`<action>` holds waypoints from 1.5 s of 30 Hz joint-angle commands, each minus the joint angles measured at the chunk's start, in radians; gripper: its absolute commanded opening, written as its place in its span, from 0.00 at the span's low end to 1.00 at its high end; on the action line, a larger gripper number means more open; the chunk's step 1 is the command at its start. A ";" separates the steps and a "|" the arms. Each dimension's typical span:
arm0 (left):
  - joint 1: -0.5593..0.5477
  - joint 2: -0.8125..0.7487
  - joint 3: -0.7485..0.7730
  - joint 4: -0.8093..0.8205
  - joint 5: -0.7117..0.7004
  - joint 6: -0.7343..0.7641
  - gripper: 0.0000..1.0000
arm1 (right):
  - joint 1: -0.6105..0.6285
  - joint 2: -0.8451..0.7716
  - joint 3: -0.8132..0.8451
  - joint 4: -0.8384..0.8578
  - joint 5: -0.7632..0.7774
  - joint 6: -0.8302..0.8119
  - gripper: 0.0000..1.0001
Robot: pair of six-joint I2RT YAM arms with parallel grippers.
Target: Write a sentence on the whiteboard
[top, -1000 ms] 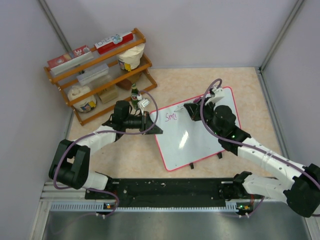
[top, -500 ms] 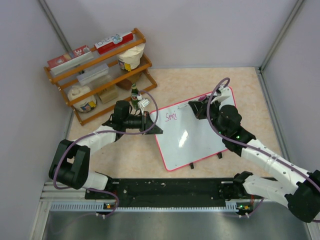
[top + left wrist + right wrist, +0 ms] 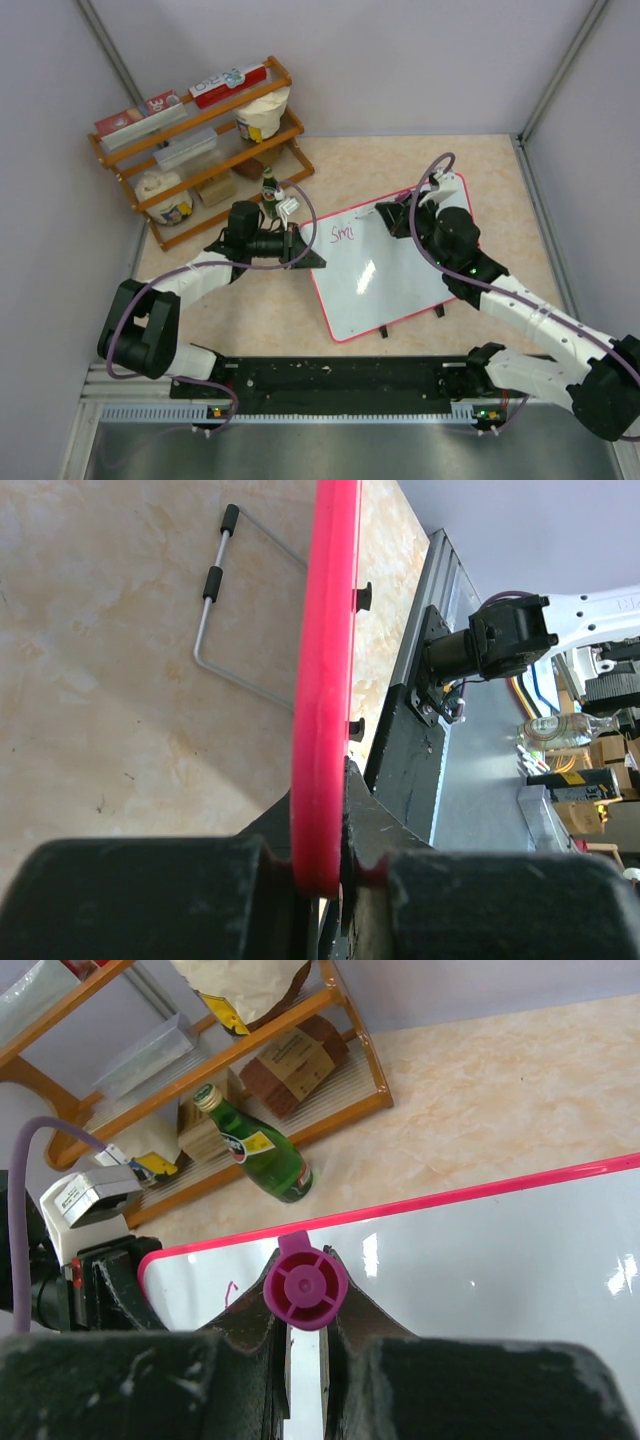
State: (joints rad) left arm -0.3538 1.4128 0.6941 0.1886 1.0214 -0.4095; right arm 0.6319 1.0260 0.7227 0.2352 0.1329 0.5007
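Standing by the rig right now: the whiteboard sits on the tabletop a bit right of the middle, turned at an angle, with its red-pink frame all around and little black feet poking out along the near edge. The left fingers are pinched narrow on the board's frame at its left corner. In the wrist view you can see the red rim squeezed right between the two pads.

The right fingers are closed tight on a marker with a magenta end facing the camera. They're up over the board's far part, just right of the writing. The tip is hidden behind the fingers, so I can't tell if it's touching the surface.

The sentence so far is thin pink handwriting near the board's upper-left corner — from above it reads something like "Smi", close to where the left arm is gripping.

Off to the back left there's a wooden rack full of boxes and bags, and a green bottle standing in front of it.
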 commanded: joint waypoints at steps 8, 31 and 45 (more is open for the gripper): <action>-0.050 0.032 -0.056 -0.127 -0.139 0.229 0.00 | -0.018 0.031 0.078 0.044 -0.026 0.010 0.00; -0.051 0.031 -0.057 -0.129 -0.142 0.230 0.00 | -0.018 -0.052 -0.085 -0.004 -0.038 0.018 0.00; -0.051 0.034 -0.056 -0.129 -0.142 0.230 0.00 | -0.018 -0.086 -0.115 -0.027 -0.021 0.015 0.00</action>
State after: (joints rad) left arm -0.3546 1.4113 0.6937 0.1867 1.0172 -0.4099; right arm 0.6231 0.9463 0.6151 0.2367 0.0883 0.5331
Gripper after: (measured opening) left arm 0.091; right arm 0.071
